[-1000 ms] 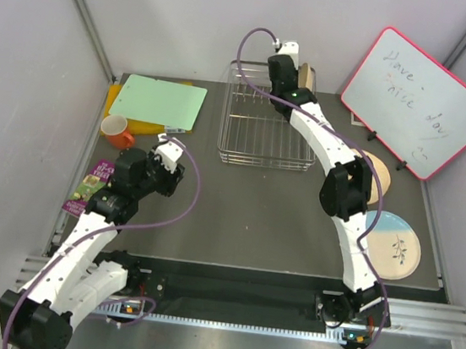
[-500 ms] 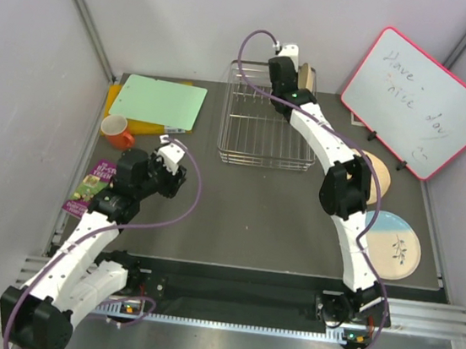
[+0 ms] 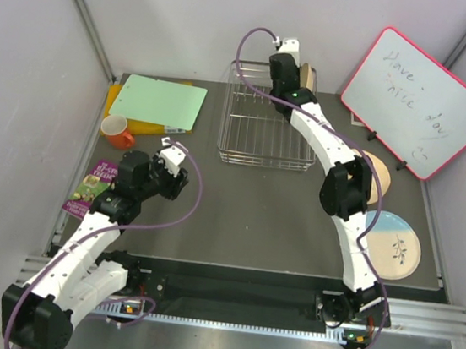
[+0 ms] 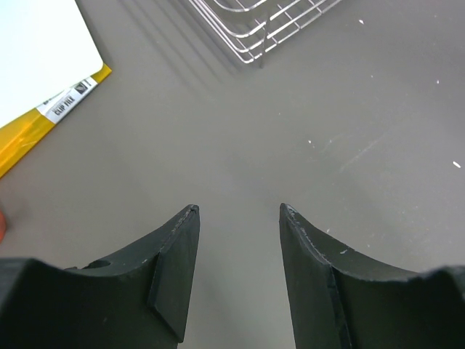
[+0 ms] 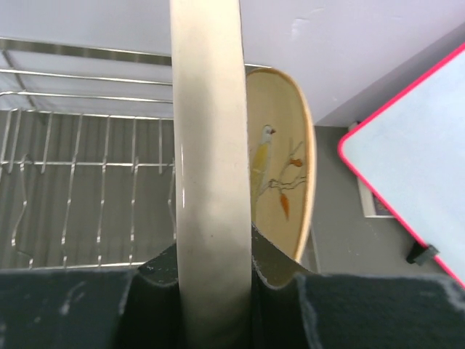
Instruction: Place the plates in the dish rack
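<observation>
From above, the rectangular silver wire dish rack (image 3: 269, 126) sits at the far middle of the grey tabletop (image 3: 253, 215). The right arm reaches to the rack's far right corner, where its right gripper (image 3: 295, 73) is beside a tan plate edge (image 3: 309, 77) standing upright. A round tan ceramic plate (image 3: 380, 177) lies flat by that arm's elbow, partly hidden. A light blue round plate with a twig motif (image 3: 393, 245) lies nearer, at the right edge. The left gripper (image 3: 171, 157) hovers over bare tabletop. Left of the rack are a pale green sheet (image 3: 158, 101) and an orange mug (image 3: 117, 131). A pink-framed whiteboard (image 3: 429, 105) leans at the far right.

The left wrist view shows the fingers (image 4: 174, 254) spread apart, holding nothing, with a rack corner at the top.

In the right wrist view, the fingers (image 5: 156, 280) clamp a cream ceramic plate (image 5: 211, 145) on edge over the rack's wires. Just to its right stands a bird-painted tan plate (image 5: 280, 174), upright. Whether the gripped plate's lower rim touches the wires is hidden.
</observation>
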